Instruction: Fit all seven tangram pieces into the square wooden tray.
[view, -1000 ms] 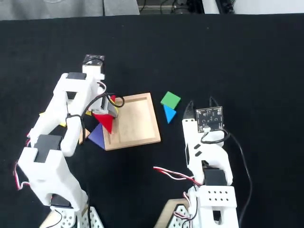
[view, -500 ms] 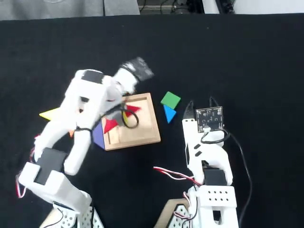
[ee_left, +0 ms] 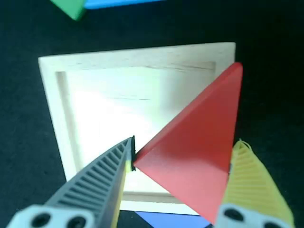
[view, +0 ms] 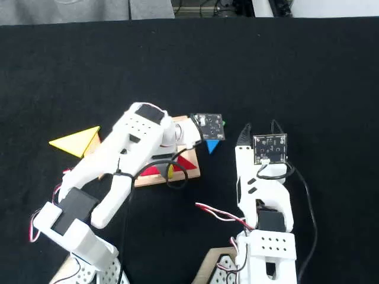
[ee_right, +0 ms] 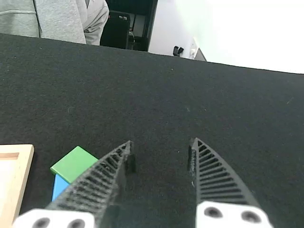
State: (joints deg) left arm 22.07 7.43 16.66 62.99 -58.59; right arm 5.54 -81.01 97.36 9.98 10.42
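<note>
Left gripper [ee_left: 185, 142], mine, is clamped on the red triangle [ee_left: 194, 147], with the grey finger [ee_left: 95, 185] against one corner and the yellow finger [ee_left: 251, 180] against the opposite edge. The triangle hangs over the square wooden tray [ee_left: 142, 54], covering one corner and part of the rim; whether it touches the wood I cannot tell. A blue-violet piece [ee_left: 166, 221] shows just outside the rim next to my fingers.

High view: the tray [view: 155, 180] lies under my left arm. The yellow triangle [view: 77, 142] lies on the black cloth [view: 296, 65] at nine o'clock from the tray, well apart. The blue triangle [view: 212, 145] lies just beside the tray at three o'clock, with the green square [view: 222, 123] at one o'clock from it.

My right gripper [ee_right: 160, 142] holds nothing, its fingers spread moderately above bare cloth, at three o'clock from the blue triangle.
</note>
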